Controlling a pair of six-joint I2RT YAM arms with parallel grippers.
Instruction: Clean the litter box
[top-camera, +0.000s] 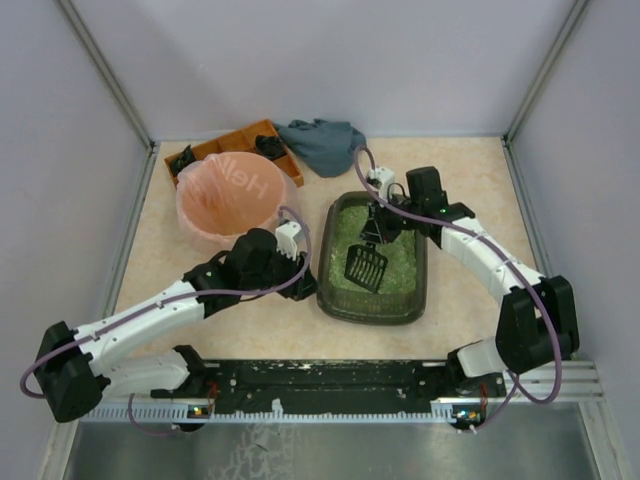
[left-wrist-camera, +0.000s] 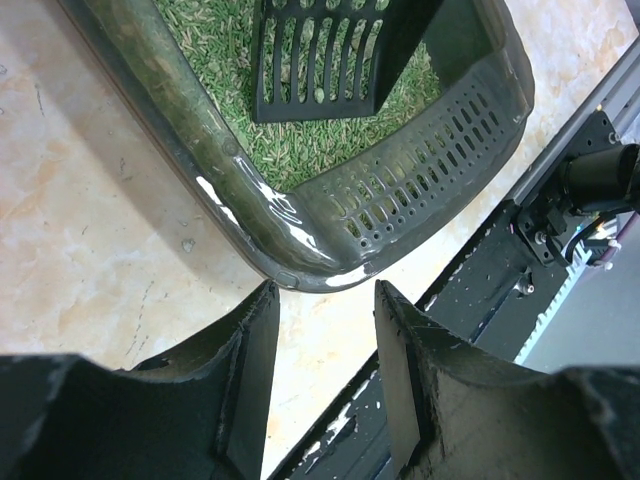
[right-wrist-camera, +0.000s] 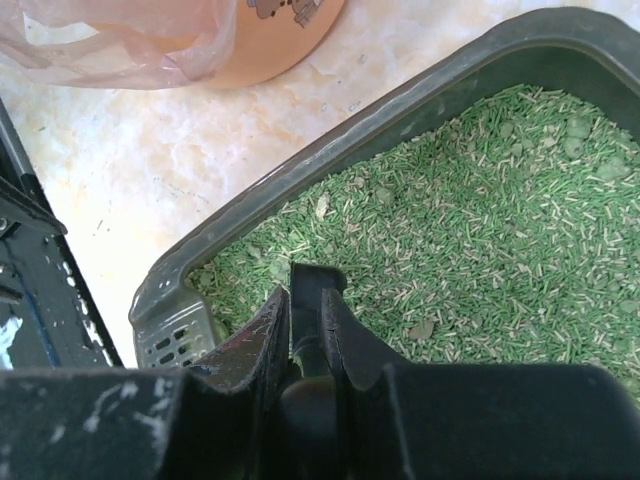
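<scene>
The litter box (top-camera: 376, 314) is a dark grey-green tray of pale green granules, right of centre. My right gripper (top-camera: 380, 216) hangs over it, shut on the handle of a black slotted scoop (top-camera: 366, 266), whose blade sits low over the granules. In the right wrist view the scoop handle (right-wrist-camera: 318, 280) is pinched in my right gripper (right-wrist-camera: 308, 298) above the litter box (right-wrist-camera: 330, 150). My left gripper (top-camera: 296, 246) stands beside the box's left side. In the left wrist view it (left-wrist-camera: 325, 296) is open and empty, just short of the litter box corner (left-wrist-camera: 330, 232), with the scoop (left-wrist-camera: 320, 60) beyond.
A round pink-bagged bin (top-camera: 235, 196) stands left of the box, an orange compartmented tray (top-camera: 243, 140) behind it and a grey cloth (top-camera: 322, 144) at the back. A black rail (top-camera: 330, 380) runs along the near edge. The bin (right-wrist-camera: 272, 40) shows in the right wrist view.
</scene>
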